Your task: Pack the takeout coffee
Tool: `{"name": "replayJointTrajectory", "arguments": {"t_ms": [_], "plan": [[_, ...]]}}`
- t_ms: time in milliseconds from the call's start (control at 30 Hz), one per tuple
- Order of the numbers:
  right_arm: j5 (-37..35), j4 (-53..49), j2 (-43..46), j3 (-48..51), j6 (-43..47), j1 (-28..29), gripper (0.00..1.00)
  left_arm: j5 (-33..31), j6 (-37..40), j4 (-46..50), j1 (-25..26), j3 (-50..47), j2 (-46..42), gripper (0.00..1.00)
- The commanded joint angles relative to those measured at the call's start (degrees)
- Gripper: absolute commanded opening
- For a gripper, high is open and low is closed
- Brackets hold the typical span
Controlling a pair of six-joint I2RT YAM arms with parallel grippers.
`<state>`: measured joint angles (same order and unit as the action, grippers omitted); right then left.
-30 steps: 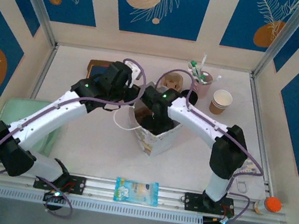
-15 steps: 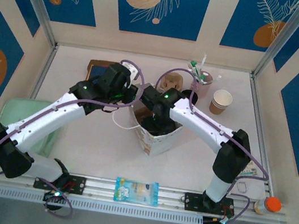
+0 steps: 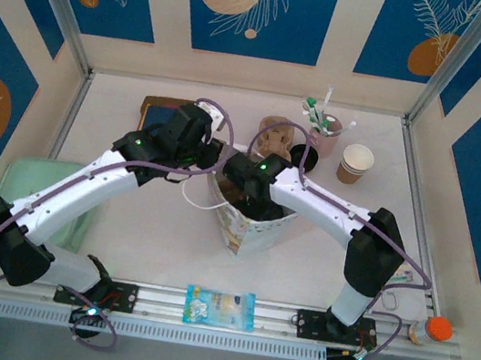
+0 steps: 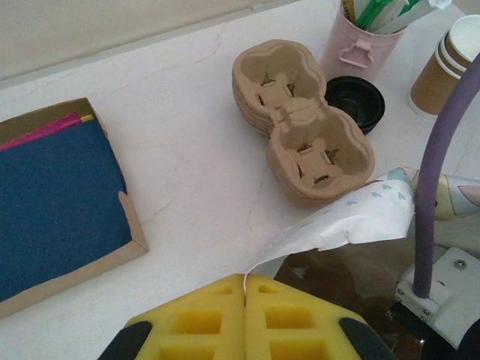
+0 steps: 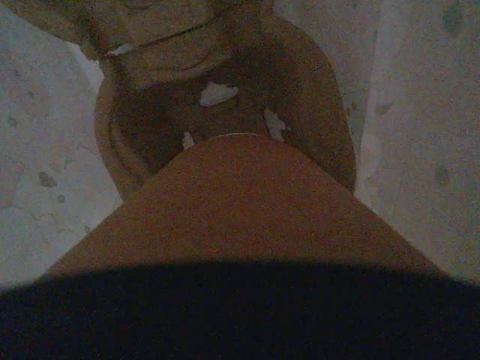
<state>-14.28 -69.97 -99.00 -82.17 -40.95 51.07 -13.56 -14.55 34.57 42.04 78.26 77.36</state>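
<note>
The takeout coffee (image 5: 240, 210) is a kraft-brown cup that looms large in the dim right wrist view, narrow end pointing away. It hangs inside the patterned paper bag (image 3: 246, 227), just above a brown pulp carrier (image 5: 217, 82) on the bag's floor. My right gripper (image 3: 254, 199) reaches down into the bag and is closed round the cup; its fingers are lost in shadow. My left gripper (image 4: 245, 279) is shut, its yellow pads (image 4: 292, 319) pinching a thin white strip of the bag's rim (image 4: 352, 217) and holding the mouth open.
Behind the bag lie a stack of pulp cup carriers (image 4: 300, 124), a black lid (image 4: 354, 103), a pink cup of stirrers (image 3: 325, 129) and nested brown cups (image 3: 355, 163). A box of blue napkins (image 4: 52, 202) is at back left, a green tray (image 3: 13, 188) at left, a blue packet (image 3: 219, 307) in front.
My right arm has shifted a little toward the front inside the bag with the cup. The left gripper keeps its hold on the bag's rim, almost unmoved.
</note>
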Motion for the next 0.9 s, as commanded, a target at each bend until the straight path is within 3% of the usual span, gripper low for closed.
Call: {"name": "replayJointTrajectory", "arguments": {"t_ms": [0,567,867], "plan": [[2.1,-1.6,1.6,2.1,-2.4,0.6,0.33,-1.8,0.0,-0.1,0.0,1.2,-0.7,0.07],[2.7,0.5,1.7,5.3,-3.8,1.8,0.33,-3.5,-0.4,1.1,0.0,1.9,0.2,0.07],[-1.4,-2.1,2.5,3.0,-3.8,4.3,0.31,-4.2,-0.3,1.4,-0.1,1.3,0.2,0.07]]}}
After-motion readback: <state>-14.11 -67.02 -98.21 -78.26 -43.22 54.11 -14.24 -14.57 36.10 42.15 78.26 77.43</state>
